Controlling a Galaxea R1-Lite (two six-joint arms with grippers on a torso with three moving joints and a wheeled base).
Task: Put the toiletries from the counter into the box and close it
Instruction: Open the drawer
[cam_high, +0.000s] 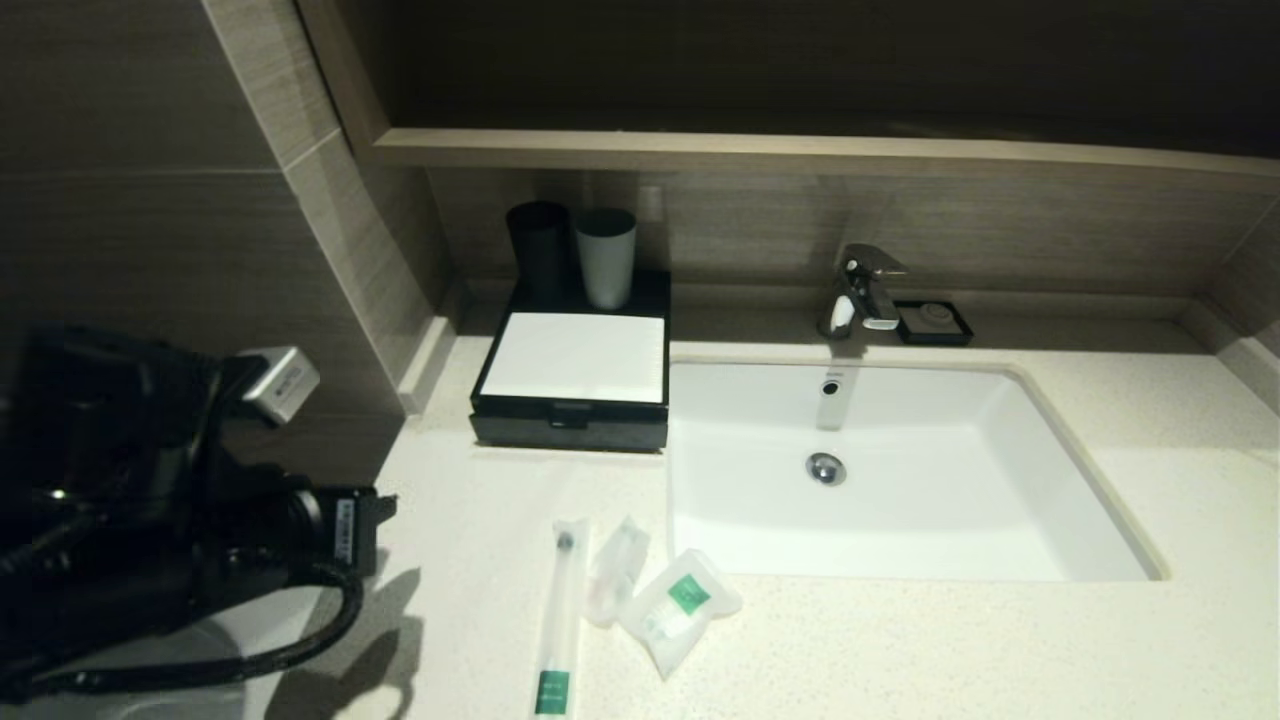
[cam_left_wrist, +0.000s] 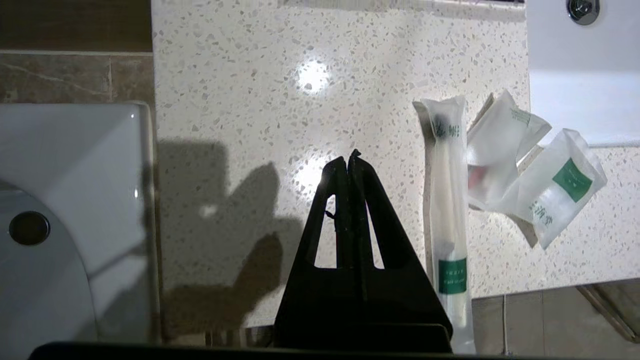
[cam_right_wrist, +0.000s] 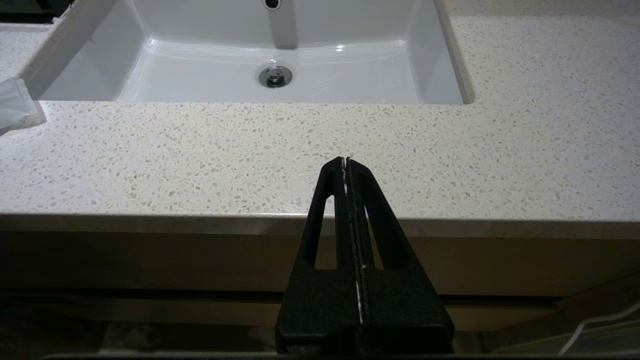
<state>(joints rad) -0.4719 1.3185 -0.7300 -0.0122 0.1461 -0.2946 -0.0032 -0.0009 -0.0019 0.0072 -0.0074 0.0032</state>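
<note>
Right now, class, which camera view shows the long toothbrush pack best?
The left wrist view: the toothbrush pack lies close and nearly whole, label readable. The head view shows it smaller, at the counter's front edge. The right wrist view does not show it.

Speckled cream counter (cam_high: 900, 640) — white sink (cam_high: 900, 520)

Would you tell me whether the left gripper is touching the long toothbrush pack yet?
Apart. In the left wrist view, the shut left gripper has its tips over bare counter, with a clear strip of speckled stone between them and the toothbrush pack.

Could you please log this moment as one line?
left claw: shut, empty, above counter | sachets: on counter | box: closed | right claw: shut, parked
</note>
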